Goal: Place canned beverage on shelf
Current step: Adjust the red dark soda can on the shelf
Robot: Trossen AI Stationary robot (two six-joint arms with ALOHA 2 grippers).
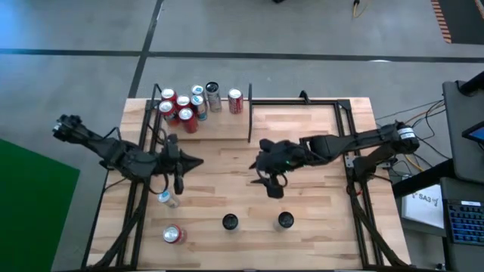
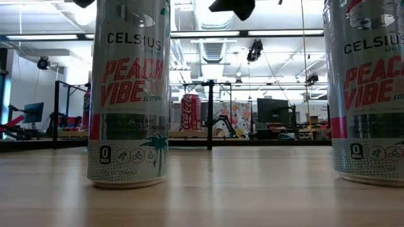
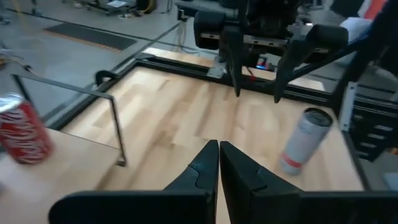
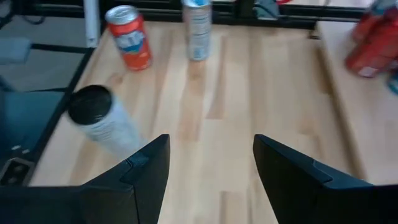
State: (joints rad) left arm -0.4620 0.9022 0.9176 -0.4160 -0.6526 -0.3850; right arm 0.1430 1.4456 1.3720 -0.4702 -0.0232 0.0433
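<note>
Several cans [image 1: 185,106] stand on the light wood shelf [image 1: 219,128] at the table's far left, beside its black upright rod [image 1: 249,113]. Two silver Celsius cans [image 1: 230,221] [image 1: 285,220] stand upright near the table's front edge and fill the low view [image 2: 129,94] [image 2: 366,88]. My left gripper [image 1: 193,161] [image 3: 219,165] is shut and empty over the table's left middle. My right gripper [image 1: 268,181] [image 4: 211,168] hovers open above the table's centre with nothing between its fingers; a black-topped can [image 4: 102,118] stands ahead of it, to one side.
A blue-and-silver can [image 1: 168,199] and a red can [image 1: 172,234] are at the near left, and show in the right wrist view [image 4: 197,28] [image 4: 129,37]. Black frame rails [image 1: 355,151] edge the table. Bare wood lies between the two grippers.
</note>
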